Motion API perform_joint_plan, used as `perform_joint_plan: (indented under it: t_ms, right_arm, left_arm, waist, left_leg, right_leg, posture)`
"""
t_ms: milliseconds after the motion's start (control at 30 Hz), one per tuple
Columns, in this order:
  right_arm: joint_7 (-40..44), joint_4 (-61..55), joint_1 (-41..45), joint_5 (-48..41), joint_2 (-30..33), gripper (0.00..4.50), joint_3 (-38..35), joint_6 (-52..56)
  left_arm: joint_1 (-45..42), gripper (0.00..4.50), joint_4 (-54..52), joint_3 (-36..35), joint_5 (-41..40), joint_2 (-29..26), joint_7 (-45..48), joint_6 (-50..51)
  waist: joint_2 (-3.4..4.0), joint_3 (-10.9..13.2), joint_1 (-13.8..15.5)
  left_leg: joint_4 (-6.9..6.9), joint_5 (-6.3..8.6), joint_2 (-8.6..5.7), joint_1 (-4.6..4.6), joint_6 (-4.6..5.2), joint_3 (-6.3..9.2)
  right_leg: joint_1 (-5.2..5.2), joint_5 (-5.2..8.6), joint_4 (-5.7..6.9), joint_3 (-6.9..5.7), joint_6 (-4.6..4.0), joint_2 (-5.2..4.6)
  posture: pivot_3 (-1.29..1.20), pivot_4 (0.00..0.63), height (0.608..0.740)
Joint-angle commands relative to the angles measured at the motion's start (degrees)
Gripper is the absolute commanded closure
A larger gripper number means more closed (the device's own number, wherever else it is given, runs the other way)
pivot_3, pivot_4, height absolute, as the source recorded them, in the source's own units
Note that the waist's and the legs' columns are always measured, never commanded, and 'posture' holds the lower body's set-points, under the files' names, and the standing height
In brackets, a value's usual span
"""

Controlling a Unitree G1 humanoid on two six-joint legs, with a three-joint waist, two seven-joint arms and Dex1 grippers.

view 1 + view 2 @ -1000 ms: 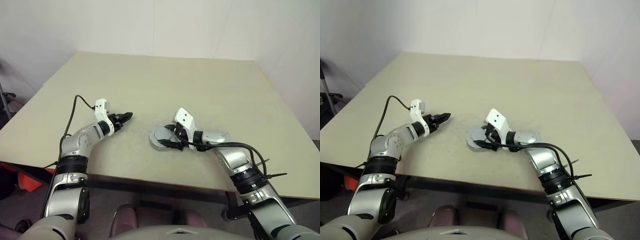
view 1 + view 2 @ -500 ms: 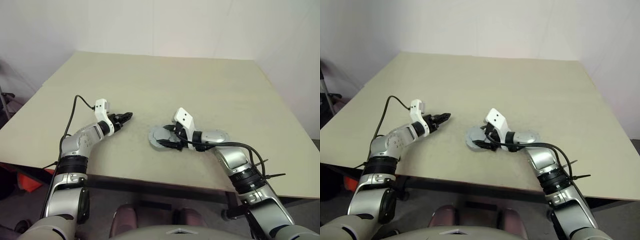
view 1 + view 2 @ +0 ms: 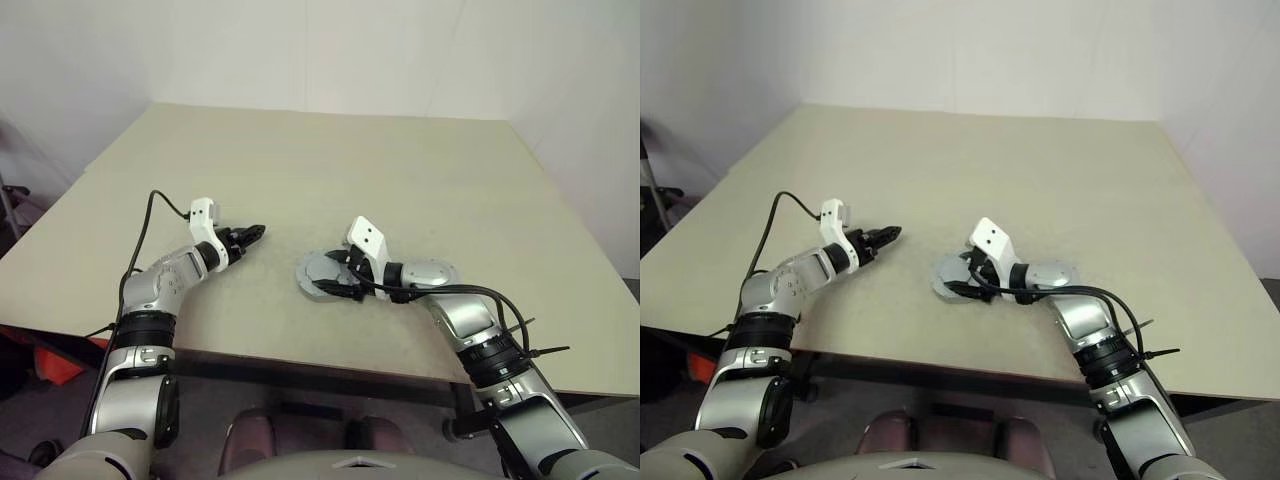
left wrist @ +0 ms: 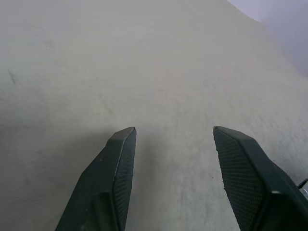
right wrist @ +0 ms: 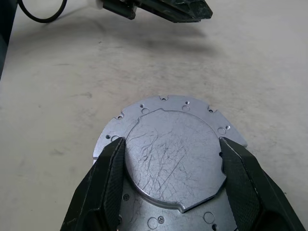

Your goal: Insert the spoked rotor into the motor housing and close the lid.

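Right wrist view: scratched silver lid [image 5: 168, 154].

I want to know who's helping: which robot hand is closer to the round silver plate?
Right. The right gripper straddles the silver plate; the left gripper hovers off to its side.
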State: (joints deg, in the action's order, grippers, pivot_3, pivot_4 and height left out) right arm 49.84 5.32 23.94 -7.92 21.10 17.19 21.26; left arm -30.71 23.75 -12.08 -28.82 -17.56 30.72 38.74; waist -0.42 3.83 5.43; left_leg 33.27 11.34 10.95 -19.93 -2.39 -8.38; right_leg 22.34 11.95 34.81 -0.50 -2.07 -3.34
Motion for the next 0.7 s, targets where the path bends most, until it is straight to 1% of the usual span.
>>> perform_joint_plan:
  t_ms: [33,233,367,567,700]
  right_arm:
    - [-0.6,1.8,-0.3,2.2,0.7,1.56,1.0,0.4]
    - [-1.0,1.3,0.2,1.7,1.0,1.56,0.0,0.9]
    - [1.0,0.1,-1.2,1.9,2.3,1.56,1.5,1.0]
    - [0.0,2.6,-1.8,3.3,3.3,1.56,2.3,1.5]
    - [-1.7,4.1,-0.8,4.1,2.9,1.56,2.2,1.3]
  left_arm:
    - [-0.2,1.76,-2.2,-0.6,-0.1,-0.4,0.1,-0.3]
    - [0.0,1.76,-2.6,-0.4,-0.2,-0.2,0.0,-0.1]
    - [0.2,1.76,-3.1,-0.5,-0.3,-0.1,-0.2,0.2]
    - [0.4,1.76,-3.4,-0.6,-0.3,-0.1,-0.2,0.5]
    - [0.1,1.76,-3.4,-0.4,-0.4,0.1,-0.3,0.6]
  waist:
    - [0.0,0.0,0.0]
    - [0.0,0.0,0.0]
    - [0.0,0.0,0.1]
    - [-0.01,0.0,0.1]
    - [-0.01,0.0,0.1]
  left_leg:
    - [0.0,0.01,0.0,0.05,0.01,0.0]
    - [0.0,0.01,0.01,0.06,0.02,0.0]
    - [0.0,0.01,0.01,0.05,0.02,0.0]
    - [-0.01,0.01,0.0,0.03,0.03,0.0]
    - [-0.02,0.04,-0.01,0.05,0.07,0.0]
  right_leg:
    - [-0.01,0.0,0.0,0.0,0.0,0.0]
    - [-0.02,0.0,0.0,0.0,0.0,0.0]
    - [-0.01,0.0,-0.01,0.0,0.0,-0.01]
    - [-0.02,0.0,-0.07,0.0,0.0,-0.01]
    - [-0.05,0.01,-0.07,0.0,0.0,-0.02]
  posture:
    - [0.0,0.0,0.74]
    - [0.0,0.0,0.74]
    - [0.0,0.0,0.74]
    - [0.0,0.0,0.74]
    - [0.0,0.0,0.74]
